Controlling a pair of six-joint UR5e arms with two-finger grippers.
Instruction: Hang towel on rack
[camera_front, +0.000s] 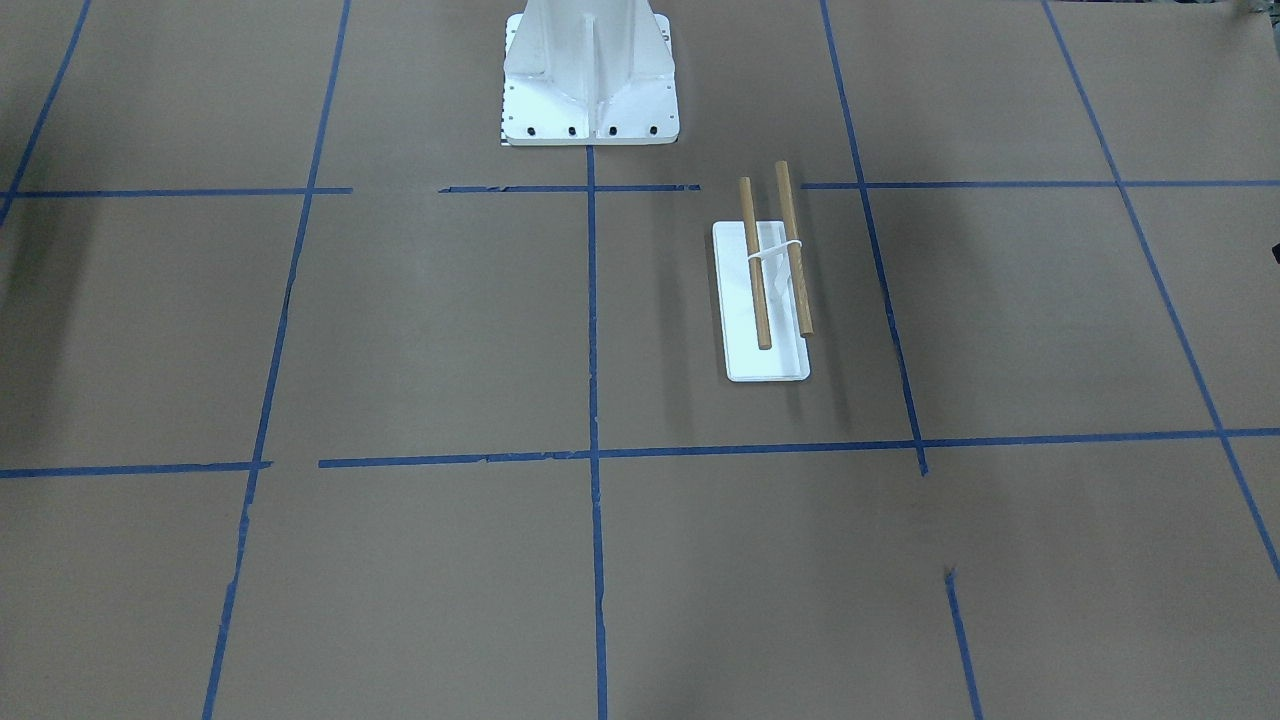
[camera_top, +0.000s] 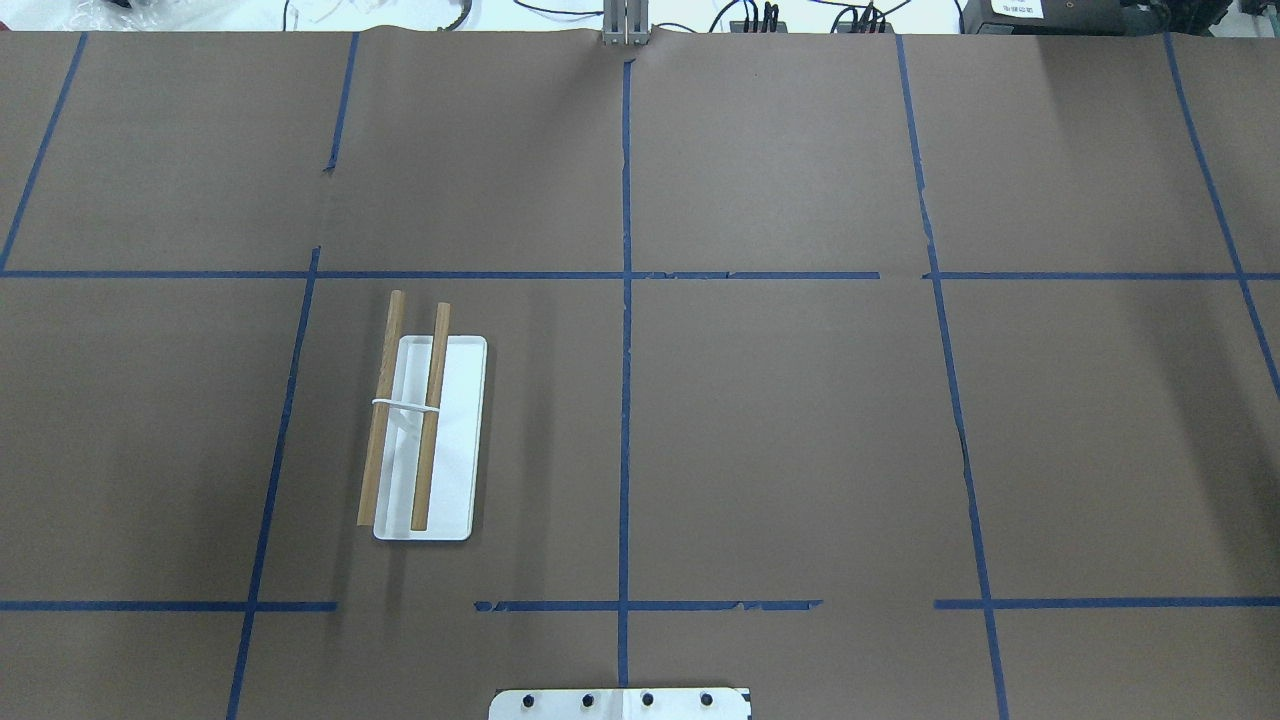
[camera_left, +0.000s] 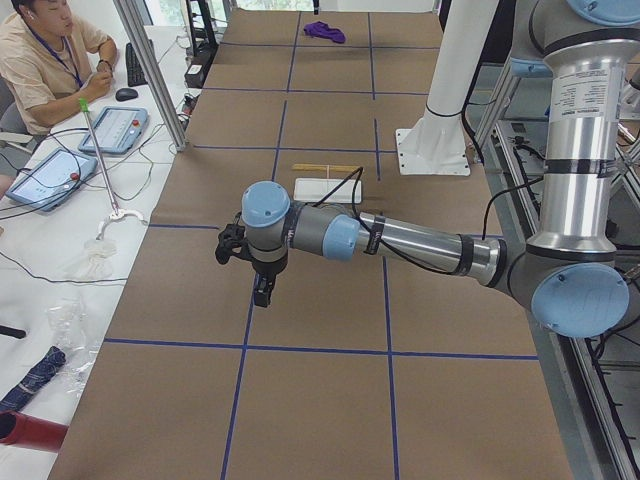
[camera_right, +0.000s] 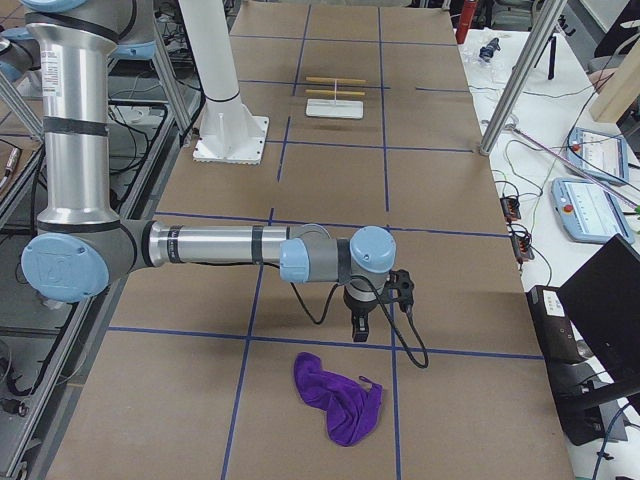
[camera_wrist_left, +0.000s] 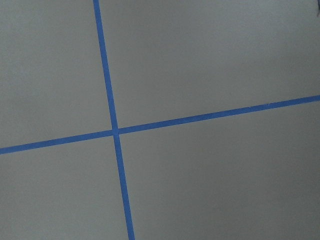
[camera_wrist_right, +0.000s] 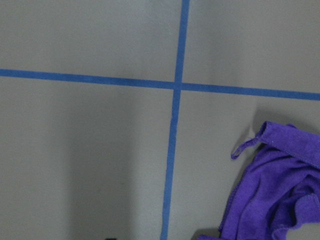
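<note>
Fingers on both grippers show only from the side views, so I cannot tell their spread.
The right gripper (camera_right: 358, 330) hangs over the table (camera_right: 450, 200) just beside the towel (camera_right: 340, 402). The left gripper (camera_left: 262, 296) is at the far end. The towel is a deep purple crumpled heap, cut off at the right-wrist frame edge, its loop tag (camera_wrist_right: 243, 147) toward the tape cross (camera_wrist_right: 175, 86). Its long axis is unclear. The rack (camera_top: 425, 440) is well apart.

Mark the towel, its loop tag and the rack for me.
towel (camera_right: 340, 400), exterior right view, middle of the crumpled cloth
loop tag (camera_wrist_right: 244, 145), right wrist view, middle of the loop strand
rack (camera_top: 458, 450), overhead view, bare white base beside the rods
</note>
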